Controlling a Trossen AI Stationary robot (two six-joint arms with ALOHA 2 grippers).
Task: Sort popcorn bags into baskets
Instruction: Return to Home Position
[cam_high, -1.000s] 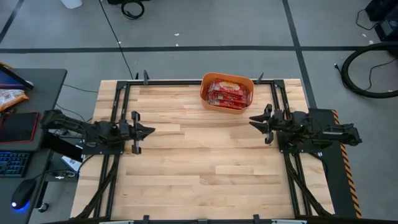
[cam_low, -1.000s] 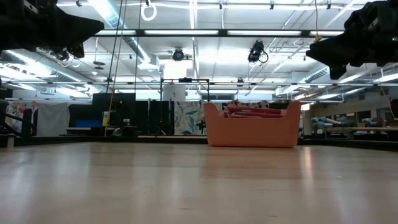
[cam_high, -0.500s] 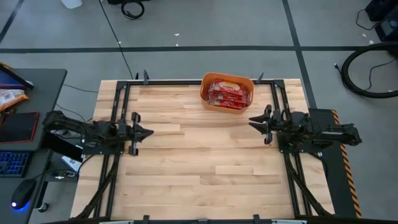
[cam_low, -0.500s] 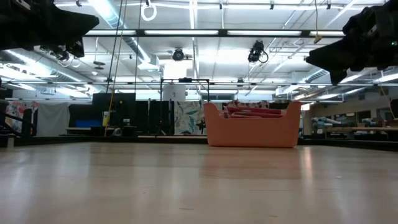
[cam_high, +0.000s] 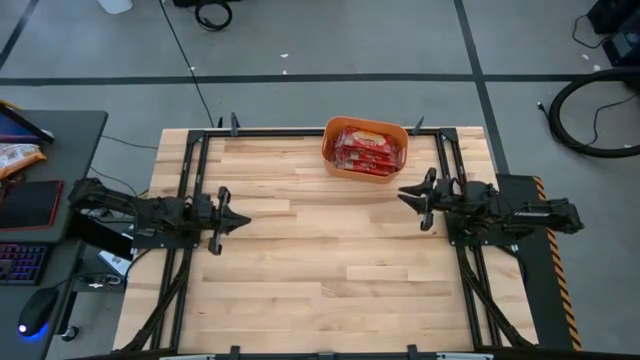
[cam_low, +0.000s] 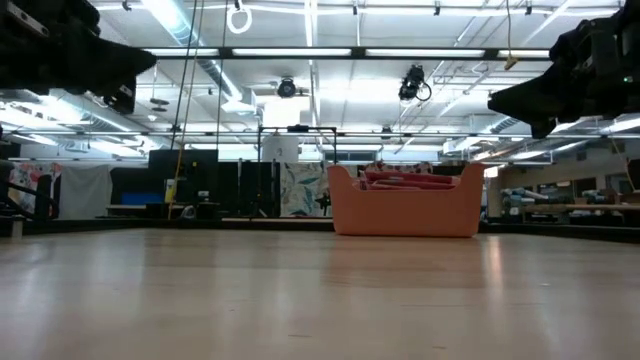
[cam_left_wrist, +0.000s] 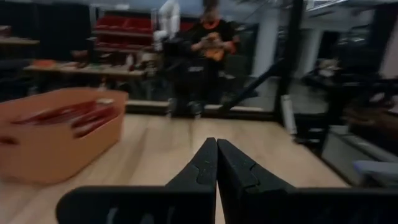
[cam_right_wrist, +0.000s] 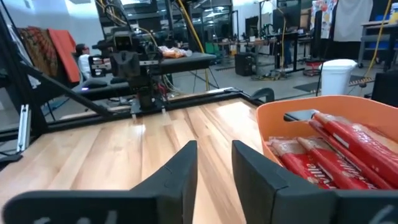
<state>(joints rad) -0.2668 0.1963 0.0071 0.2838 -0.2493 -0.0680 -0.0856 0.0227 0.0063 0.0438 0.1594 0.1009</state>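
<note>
The orange basket (cam_high: 328, 140) stands at the table's far edge, a little right of centre, and also shows in the low view (cam_low: 405, 210). Several red popcorn bags (cam_high: 366, 150) lie stacked inside it; their upper edges show just above the rim (cam_low: 405, 178). My left gripper (cam_high: 247, 221) hovers over the table's left side with its fingers shut (cam_left_wrist: 216, 149) and nothing between them. My right gripper (cam_high: 401, 192) hovers on the right side, just near of the basket (cam_right_wrist: 292, 115) and the bags (cam_right_wrist: 339, 146). It is open by a narrow gap (cam_right_wrist: 214, 152) and empty.
Black frame rails (cam_high: 190, 170) run along the table's left, right and far sides. A desk to the left holds a keyboard, a mouse and an orange snack bag (cam_high: 15, 155). Bare wood lies between the arms. A person (cam_left_wrist: 211, 40) stands beyond the table.
My left gripper has shifted slightly toward the table's near edge. The basket and the bags have stayed where they were; my right gripper has sunk slightly.
</note>
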